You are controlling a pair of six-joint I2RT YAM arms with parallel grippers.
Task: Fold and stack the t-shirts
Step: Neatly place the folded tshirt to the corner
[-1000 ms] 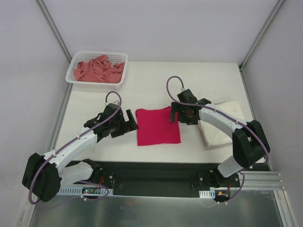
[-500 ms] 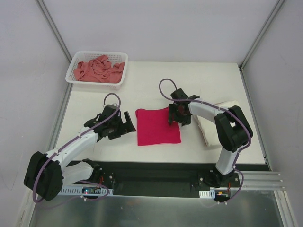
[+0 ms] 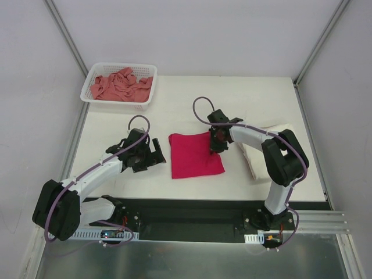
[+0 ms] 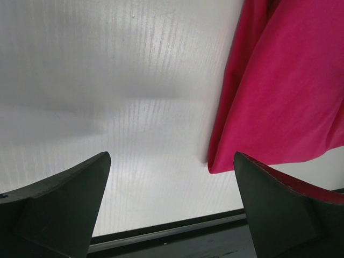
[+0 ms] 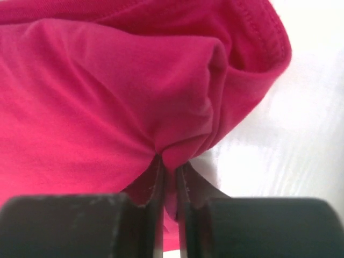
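Note:
A folded magenta-red t-shirt (image 3: 196, 154) lies in the middle of the table. My right gripper (image 3: 215, 145) is at its right edge, shut on a pinch of the red cloth (image 5: 177, 134), which bunches up between the fingers (image 5: 156, 183). My left gripper (image 3: 152, 152) hovers open just left of the shirt; the left wrist view shows the red t-shirt's corner (image 4: 279, 97) beside one finger (image 4: 285, 209), nothing between the jaws. A folded cream-white t-shirt (image 3: 270, 152) lies at the right under the right arm. Salmon-pink t-shirts (image 3: 119, 85) lie crumpled in the basket.
A white mesh basket (image 3: 93, 79) stands at the table's back left corner. Grey walls with metal frame posts enclose the table on three sides. A black rail with the arm bases runs along the near edge (image 3: 192, 212).
My right gripper moved left onto the red shirt's right edge and shut on the cloth, nudging the shirt slightly. The left gripper stayed open and shifted a little.

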